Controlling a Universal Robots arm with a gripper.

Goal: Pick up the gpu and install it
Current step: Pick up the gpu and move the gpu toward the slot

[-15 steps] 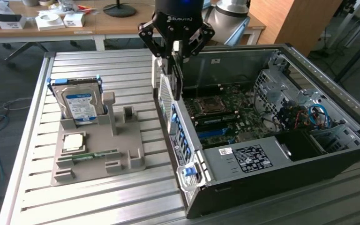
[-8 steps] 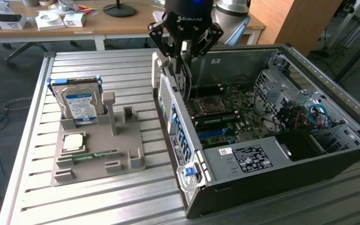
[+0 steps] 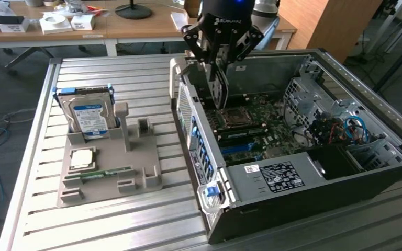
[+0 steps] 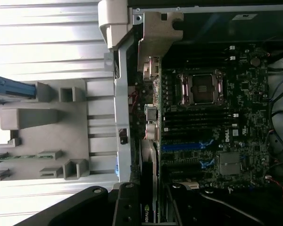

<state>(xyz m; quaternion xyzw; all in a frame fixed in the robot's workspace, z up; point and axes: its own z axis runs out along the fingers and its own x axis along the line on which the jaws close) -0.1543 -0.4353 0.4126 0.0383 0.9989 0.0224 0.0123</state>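
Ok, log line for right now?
gripper: shut on gpu | gpu: upright, over motherboard inside computer case | install: not yet seated

I see a slatted metal worktable (image 3: 117, 225) near, a wooden desk (image 3: 155, 26) far behind with a lamp base (image 3: 132, 10) and white boxes (image 3: 56, 23), wooden cabinet (image 3: 334, 21) far right, grey floor (image 3: 12, 89) left

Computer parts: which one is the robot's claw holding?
The gpu, the thin card hanging edge-down from the gripper at the open computer case. The hard drive, chip and RAM stick rest in the grey holder.
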